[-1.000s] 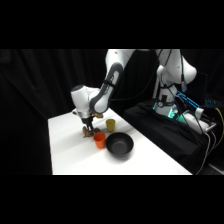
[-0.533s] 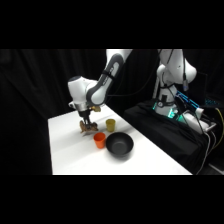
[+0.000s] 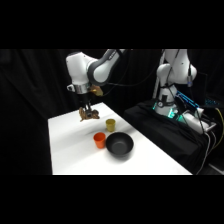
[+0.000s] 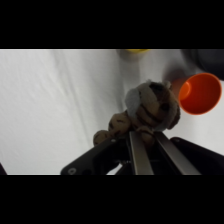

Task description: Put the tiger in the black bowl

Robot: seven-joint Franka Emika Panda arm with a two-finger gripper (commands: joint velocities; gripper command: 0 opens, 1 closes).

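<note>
jaws clamped on tiger, held above table, apart from black bowl.

**Bystanders on and around the table**

You have a small orange plastic cup standing upright on the flat white rectangular table. A small yellow-green cup stands at its 1 o'clock, near it but apart. In the wrist view, you see the orange cup at 3 o'clock, mouth showing, and a sliver of the yellow-green cup at 12 o'clock. Off the table's edge at 3 o'clock sits dark equipment with a teal glow.
</note>
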